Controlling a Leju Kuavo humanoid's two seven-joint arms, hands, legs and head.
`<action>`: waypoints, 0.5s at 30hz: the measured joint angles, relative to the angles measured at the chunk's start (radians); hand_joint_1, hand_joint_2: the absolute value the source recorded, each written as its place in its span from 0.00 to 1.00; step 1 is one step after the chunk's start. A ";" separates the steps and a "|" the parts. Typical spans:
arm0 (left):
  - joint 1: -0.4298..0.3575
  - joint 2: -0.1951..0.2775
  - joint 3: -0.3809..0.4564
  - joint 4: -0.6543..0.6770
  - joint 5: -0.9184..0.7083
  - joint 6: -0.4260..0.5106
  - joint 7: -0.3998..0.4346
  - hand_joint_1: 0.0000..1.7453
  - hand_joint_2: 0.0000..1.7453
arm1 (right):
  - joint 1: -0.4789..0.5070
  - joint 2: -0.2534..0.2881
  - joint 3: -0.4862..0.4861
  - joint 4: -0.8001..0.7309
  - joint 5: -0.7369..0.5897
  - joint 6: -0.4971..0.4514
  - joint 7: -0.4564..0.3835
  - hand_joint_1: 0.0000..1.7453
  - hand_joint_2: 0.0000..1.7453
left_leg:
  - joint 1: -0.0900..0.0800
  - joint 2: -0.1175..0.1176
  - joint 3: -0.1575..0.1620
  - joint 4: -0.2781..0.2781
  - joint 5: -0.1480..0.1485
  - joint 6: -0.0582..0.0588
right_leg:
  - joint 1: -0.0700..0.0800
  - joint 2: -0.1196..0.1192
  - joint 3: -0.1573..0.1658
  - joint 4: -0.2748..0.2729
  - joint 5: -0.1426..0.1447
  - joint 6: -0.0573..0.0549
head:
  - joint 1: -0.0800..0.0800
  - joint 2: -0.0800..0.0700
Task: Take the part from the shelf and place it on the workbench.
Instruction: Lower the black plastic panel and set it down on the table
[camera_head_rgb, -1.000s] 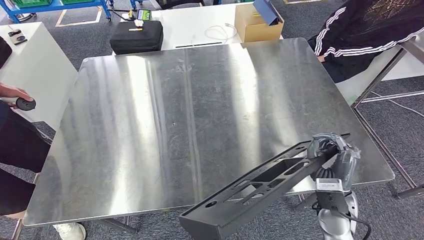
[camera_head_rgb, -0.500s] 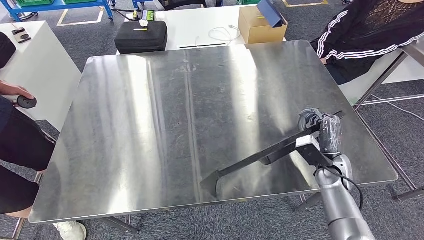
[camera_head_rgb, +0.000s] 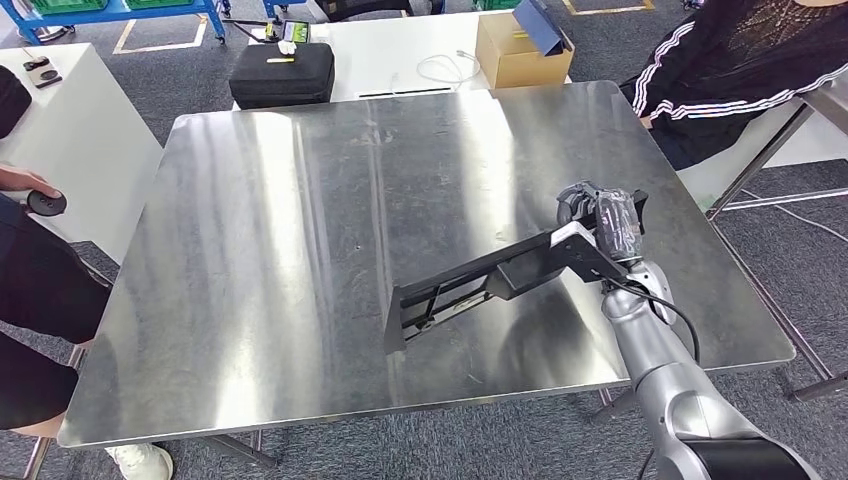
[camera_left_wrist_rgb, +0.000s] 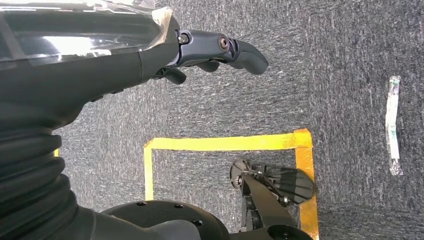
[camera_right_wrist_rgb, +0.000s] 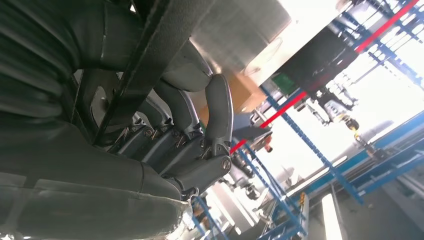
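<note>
Our right hand (camera_head_rgb: 600, 222) sits right of centre in the head view, at the end of the silver arm (camera_head_rgb: 660, 370) that rises from the lower right corner. Its fingers are wrapped around one end of the long black perforated metal part (camera_head_rgb: 480, 280), which slants down and left from the hand toward the middle of the frame. The far end of the part hangs low over the shiny steel desk (camera_head_rgb: 300, 230); we cannot tell whether it touches the surface. In the right wrist view the dark fingers (camera_right_wrist_rgb: 220, 115) curl against the black bar (camera_right_wrist_rgb: 145, 65) of the part, which crosses the upper left of that picture.

Our left hand (camera_left_wrist_rgb: 220, 50) shows in the left wrist view, top centre, over grey carpet with yellow tape (camera_left_wrist_rgb: 225, 143). It holds nothing, and its dark fingers stretch out with a slight curl.

The part's openings are hard to make out edge-on. At the left edge of the head view a person's hand (camera_head_rgb: 20, 180), cut off by the frame, holds a small black round object (camera_head_rgb: 46, 203).

At the top, a brown cardboard box (camera_head_rgb: 520, 50) stands beyond the desk; its contents are hidden. A black zipped case (camera_head_rgb: 282, 72) lies to its left, closed.
</note>
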 joint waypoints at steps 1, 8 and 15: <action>0.000 0.000 -0.001 0.000 0.000 0.000 0.000 0.00 1.00 | -0.005 0.004 0.005 0.008 0.000 0.000 0.000 1.00 1.00 | 0.000 0.000 0.000 0.000 0.000 0.000 | 0.000 0.000 0.000 0.000 0.000 0.000 | 0.000 0.000; 0.000 0.001 -0.006 0.000 0.000 0.002 0.004 0.00 1.00 | -0.046 0.037 0.033 0.057 0.017 0.025 0.005 1.00 1.00 | 0.000 0.002 0.000 0.000 0.000 0.000 | 0.000 0.001 0.000 0.000 0.000 0.000 | 0.000 0.000; 0.000 0.002 -0.007 0.000 -0.003 0.003 0.018 0.00 1.00 | -0.087 0.104 0.097 0.108 0.081 0.028 0.031 1.00 1.00 | 0.000 0.002 0.000 0.000 0.000 0.000 | 0.000 0.001 0.000 0.000 0.000 0.000 | 0.000 0.000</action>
